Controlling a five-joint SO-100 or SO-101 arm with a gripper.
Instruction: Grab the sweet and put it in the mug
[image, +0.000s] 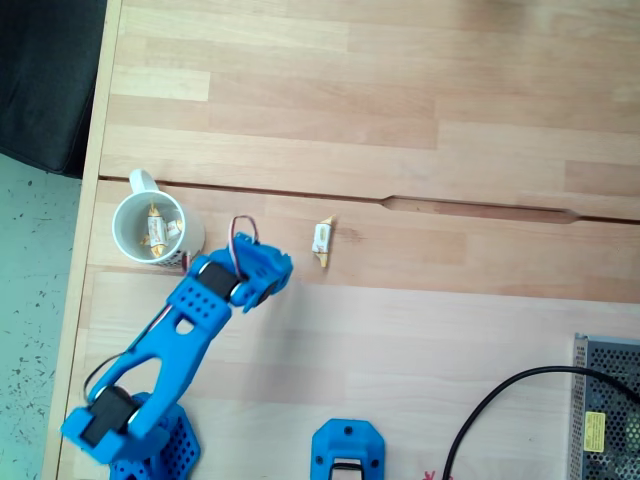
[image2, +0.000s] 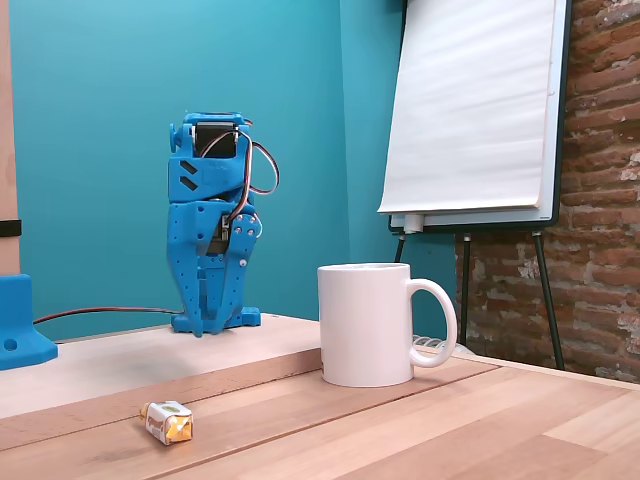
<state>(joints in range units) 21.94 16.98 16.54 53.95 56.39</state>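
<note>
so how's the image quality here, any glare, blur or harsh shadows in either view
In the fixed view from above, light is flat and slightly washed out, the picture soft; the mug casts barely any shadow and the loose sweet looks a bit fuzzy. In the low fixed view, the mug is sharp and evenly lit, with no strong glare; the near sweet is slightly soft.

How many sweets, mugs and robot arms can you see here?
Sweets on the table: 1
Sweets in the mug: 2, as far as the view from above shows
Mugs: 1
Blue robot arms: 1
Total: 5 things
</note>
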